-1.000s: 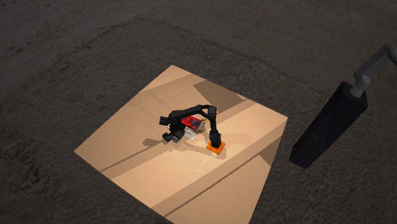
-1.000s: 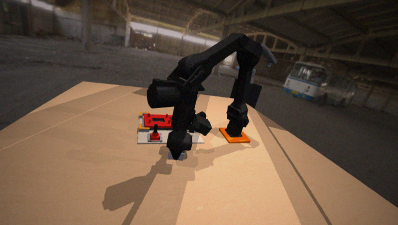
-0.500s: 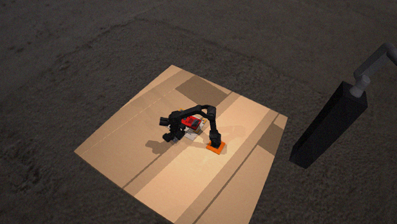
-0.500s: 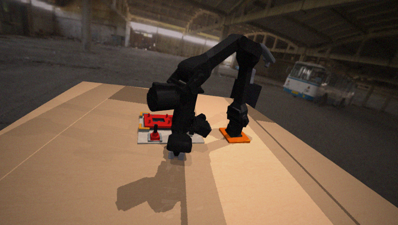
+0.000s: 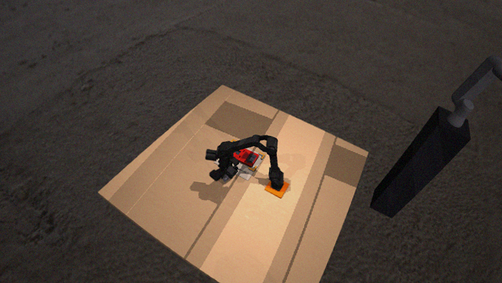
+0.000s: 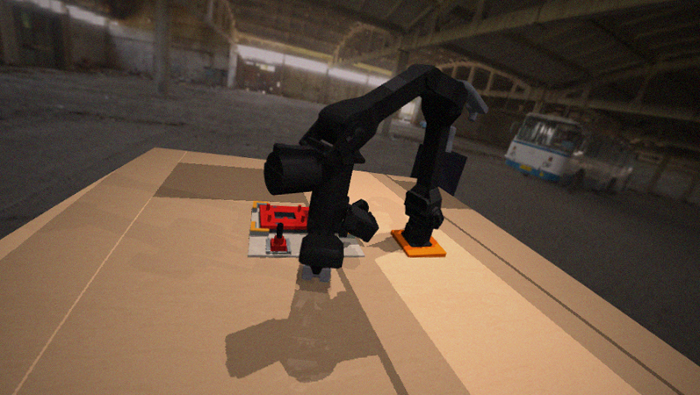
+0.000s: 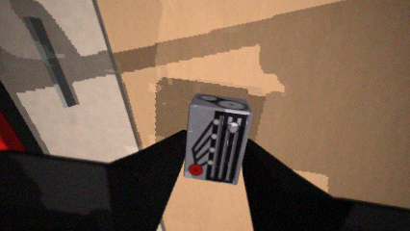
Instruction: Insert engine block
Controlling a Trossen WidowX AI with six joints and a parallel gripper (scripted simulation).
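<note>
Red car body (image 6: 284, 216) on a pale base plate (image 6: 261, 246), near the table's (image 6: 138, 307) middle. Just below the plate's lower edge, gripper (image 7: 214, 154) clamped on the grey engine block (image 7: 217, 140), both fingers pressing its sides, on the tabletop.

The surface (image 5: 178, 200) is a tan square board striped in lighter and darker bands, lying across the middle of the top view on dark rough ground. Near its centre sits a pale grey base plate (image 6: 261, 246), carrying the red car body (image 6: 284, 216). Just right of that plate in the exterior view, an orange mounting pad (image 6: 419, 249) lies flat under the arm's foot. Below the plate's lower edge, the grey engine block (image 7: 217, 139) stands on bare board, clamped in the pincer (image 7: 214, 159), with the arm's shadow spread toward the bottom of the frame.
</note>
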